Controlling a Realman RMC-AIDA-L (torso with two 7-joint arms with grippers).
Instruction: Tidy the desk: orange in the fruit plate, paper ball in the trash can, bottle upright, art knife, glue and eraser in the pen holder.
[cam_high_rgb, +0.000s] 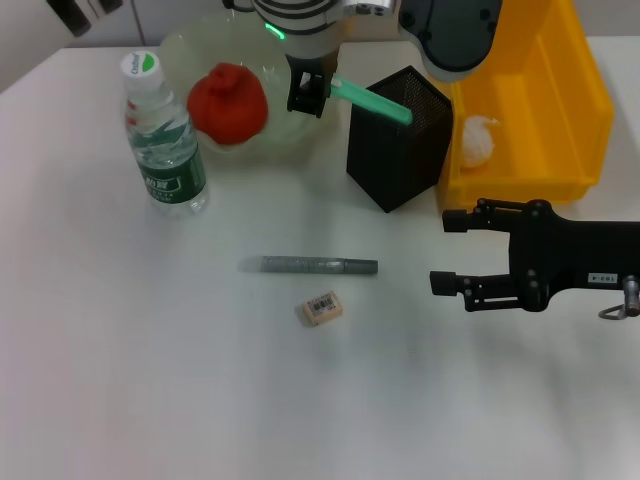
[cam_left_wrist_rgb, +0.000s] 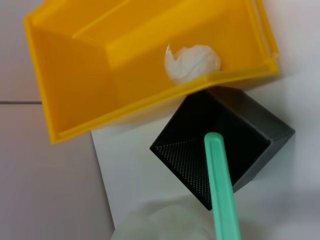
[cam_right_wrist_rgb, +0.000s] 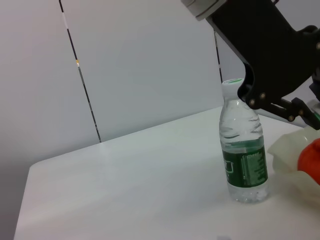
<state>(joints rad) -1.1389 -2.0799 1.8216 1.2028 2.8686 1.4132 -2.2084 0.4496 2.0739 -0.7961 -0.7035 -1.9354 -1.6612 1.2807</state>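
My left gripper (cam_high_rgb: 308, 97) is shut on a long mint-green stick (cam_high_rgb: 371, 101), art knife or glue, I cannot tell which. Its free end hangs tilted over the mouth of the black mesh pen holder (cam_high_rgb: 398, 140); the left wrist view shows the stick (cam_left_wrist_rgb: 222, 192) over the holder (cam_left_wrist_rgb: 250, 125). A grey stick-shaped item (cam_high_rgb: 310, 265) and the eraser (cam_high_rgb: 320, 308) lie on the desk (cam_high_rgb: 150, 350). The orange (cam_high_rgb: 228, 102) sits in the fruit plate (cam_high_rgb: 185, 45). The bottle (cam_high_rgb: 162, 140) stands upright. The paper ball (cam_high_rgb: 476, 140) lies in the yellow trash can (cam_high_rgb: 545, 110). My right gripper (cam_high_rgb: 440, 252) is open and empty.
The trash can (cam_left_wrist_rgb: 75, 80) stands right beside the pen holder, with the paper ball (cam_left_wrist_rgb: 192, 62) inside. The right wrist view shows the bottle (cam_right_wrist_rgb: 243, 150) beside the plate (cam_right_wrist_rgb: 286, 149) and the orange (cam_right_wrist_rgb: 311, 156), under the left arm (cam_right_wrist_rgb: 270, 45).
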